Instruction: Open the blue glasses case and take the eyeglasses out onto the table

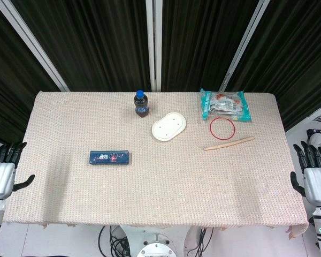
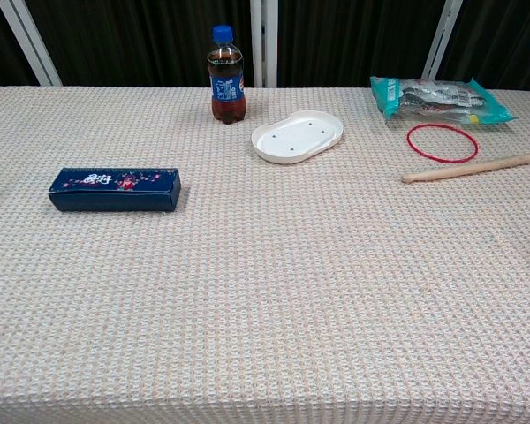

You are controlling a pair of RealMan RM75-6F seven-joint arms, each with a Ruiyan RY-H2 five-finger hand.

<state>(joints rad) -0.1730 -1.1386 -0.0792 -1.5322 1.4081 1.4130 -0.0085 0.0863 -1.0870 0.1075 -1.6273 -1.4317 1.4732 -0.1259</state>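
Dark blue glasses case [image 2: 115, 189] with floral print, red ring [image 2: 442, 142], white dish [image 2: 298, 137], beige woven tablecloth [image 2: 274, 291].

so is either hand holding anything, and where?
Nothing held. Left hand and right hand sit open off the table edges; the case lies closed, untouched.

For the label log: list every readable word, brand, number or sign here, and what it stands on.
None can be read.
Blue glasses case: white print on the lid, too blurred.
Cola bottle: blue label, too small.
Snack packet: printing illegible.
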